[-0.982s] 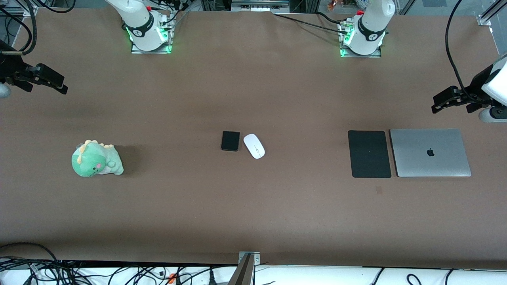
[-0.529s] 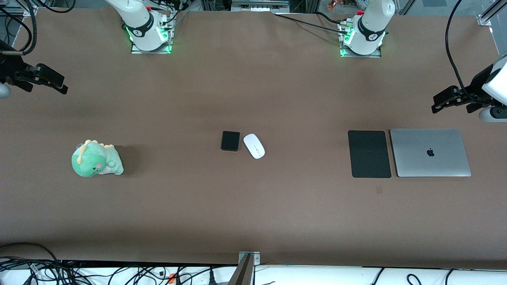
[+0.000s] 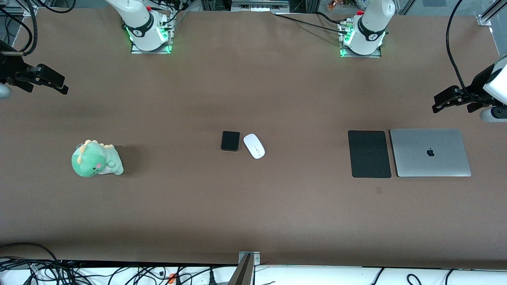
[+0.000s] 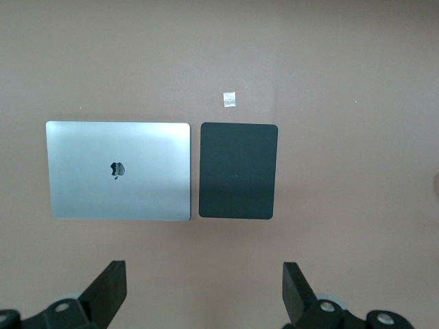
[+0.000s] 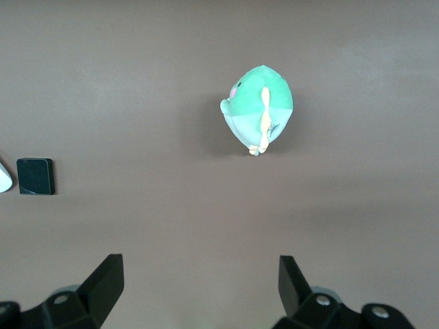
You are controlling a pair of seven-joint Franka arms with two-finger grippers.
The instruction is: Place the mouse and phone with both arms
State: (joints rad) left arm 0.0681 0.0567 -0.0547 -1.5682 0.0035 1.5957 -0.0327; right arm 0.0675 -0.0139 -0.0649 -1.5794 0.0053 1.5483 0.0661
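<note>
- Hovering at the two ends of the desk (image 3: 253, 79), we have both claws up in the air and empty, each spread wide in its own wrist view.
- Left claw (image 4: 202, 291) hangs over bare desk beside the closed silver laptop (image 3: 430, 152) and the black mouse pad (image 3: 369, 153), at the left arm's end.
- Right claw (image 5: 199, 288) hangs over bare desk at the right arm's end, with the green dinosaur plush (image 3: 96, 159) in its wrist view.
- The mouse (image 3: 254, 145) and the phone (image 3: 230, 141) lie flat mid-desk, just beside each other with a thin gap, well apart from both claws.
- Key relation: the phone sits on the side toward the right arm's end and the mouse on the side toward the left arm's end. We judge the right arm takes the phone and the left arm the mouse, so the arms need not cross.
- Each claw must travel inward toward the desk's middle; the right wrist view already catches the phone and a sliver of the mouse at its edge, while the left wrist view shows neither.
- Phone's long axis runs roughly nearer-to-farther from the front camera, almost square to the desk edge.
- Mouse's long axis runs much the same way but skewed, its nearer end swung toward the left arm's end; which end is its front we cannot tell.
- We judge each claw should close across the short width; the task is not yet started.
</note>
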